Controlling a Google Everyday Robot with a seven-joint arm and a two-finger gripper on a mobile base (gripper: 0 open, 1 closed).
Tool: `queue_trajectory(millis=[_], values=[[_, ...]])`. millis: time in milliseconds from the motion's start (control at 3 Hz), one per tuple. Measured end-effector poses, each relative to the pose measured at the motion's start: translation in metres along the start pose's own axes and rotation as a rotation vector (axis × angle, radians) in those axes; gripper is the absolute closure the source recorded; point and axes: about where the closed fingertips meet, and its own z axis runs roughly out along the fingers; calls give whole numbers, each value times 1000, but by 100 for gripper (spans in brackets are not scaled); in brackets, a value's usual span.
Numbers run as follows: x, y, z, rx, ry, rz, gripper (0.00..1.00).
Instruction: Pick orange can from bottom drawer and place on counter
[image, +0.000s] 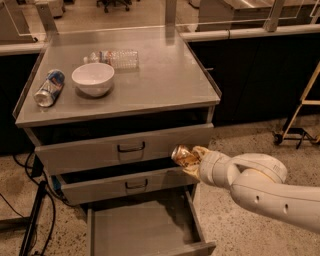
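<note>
Hand (190, 160) tight around orange can (180, 153), half hidden, above open bottom drawer (140, 230).

Right of centre: pincer (189, 158) closed around orange can (180, 153), before right end of top drawer. Lower centre: bottom drawer (140, 232), open. Upper centre: surface (165, 85) carrying white bowl (93, 78), blue-and-silver can (49, 88), clear bottle (115, 58).

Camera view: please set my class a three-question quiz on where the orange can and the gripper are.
1. True or false: the orange can is off the floor of the bottom drawer.
2. What grips the can? A. the gripper B. a human hand C. nothing
3. Which item lies on the counter left of the white bowl?
Key: 1 true; 2 A; 3 the blue-and-silver can.
</note>
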Motion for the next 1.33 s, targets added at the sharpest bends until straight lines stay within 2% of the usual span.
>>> queue_trajectory(millis=[333, 667, 1000, 1333], values=[[-46, 14, 4, -33, -127, -23, 100], [-63, 13, -8, -52, -220, -19, 100], [-66, 10, -11, -53, -235, -14, 100], [-74, -21, -24, 43, -263, 12, 100]])
